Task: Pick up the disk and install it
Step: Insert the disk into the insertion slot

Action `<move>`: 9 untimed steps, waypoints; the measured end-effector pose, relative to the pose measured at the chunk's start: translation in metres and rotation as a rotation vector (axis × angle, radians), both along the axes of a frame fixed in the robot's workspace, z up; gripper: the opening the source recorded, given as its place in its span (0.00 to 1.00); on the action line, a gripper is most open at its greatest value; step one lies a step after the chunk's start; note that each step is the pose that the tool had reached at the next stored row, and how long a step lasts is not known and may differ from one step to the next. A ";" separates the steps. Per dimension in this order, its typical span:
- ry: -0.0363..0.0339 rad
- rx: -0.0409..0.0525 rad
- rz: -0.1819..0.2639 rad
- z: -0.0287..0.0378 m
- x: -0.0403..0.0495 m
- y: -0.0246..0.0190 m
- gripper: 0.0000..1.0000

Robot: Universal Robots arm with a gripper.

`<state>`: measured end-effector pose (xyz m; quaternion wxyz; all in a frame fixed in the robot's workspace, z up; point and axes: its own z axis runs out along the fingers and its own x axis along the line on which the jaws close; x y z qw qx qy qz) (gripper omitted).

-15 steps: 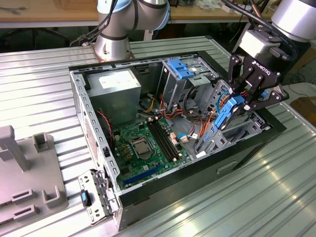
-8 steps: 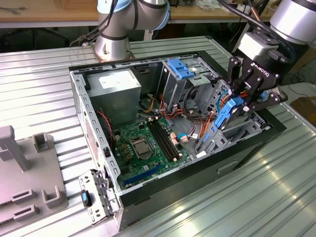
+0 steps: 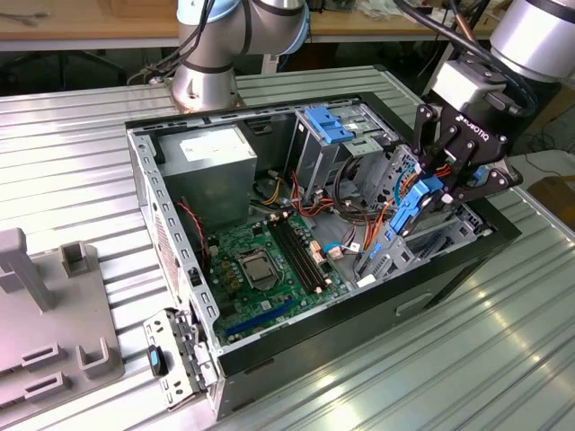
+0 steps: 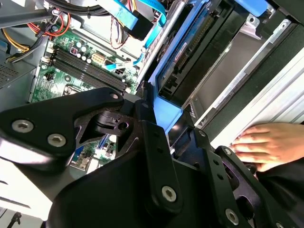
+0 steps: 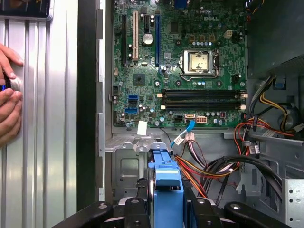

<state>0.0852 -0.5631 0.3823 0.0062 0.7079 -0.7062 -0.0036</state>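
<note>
The arm's tool (image 3: 437,184) pinches the disk (image 3: 411,214) by its blue carrier, holding it tilted on edge at the drive cage inside the open computer case (image 3: 171,224), beside the motherboard (image 3: 269,260). A person's hand (image 4: 266,145) rests on the ribbed bench (image 3: 81,135).

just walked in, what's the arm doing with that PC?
The gripper has its jaws shut on the disk, blue carrier included, and holds it tilted over the drive bay at the exterior view's right end of the open computer case. The disk does not look seated. A person's hand lies on the ribbed table beside the case.
</note>
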 end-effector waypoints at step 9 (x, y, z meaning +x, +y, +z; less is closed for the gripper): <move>0.0000 -0.0001 0.000 -0.0002 0.0000 0.0000 0.43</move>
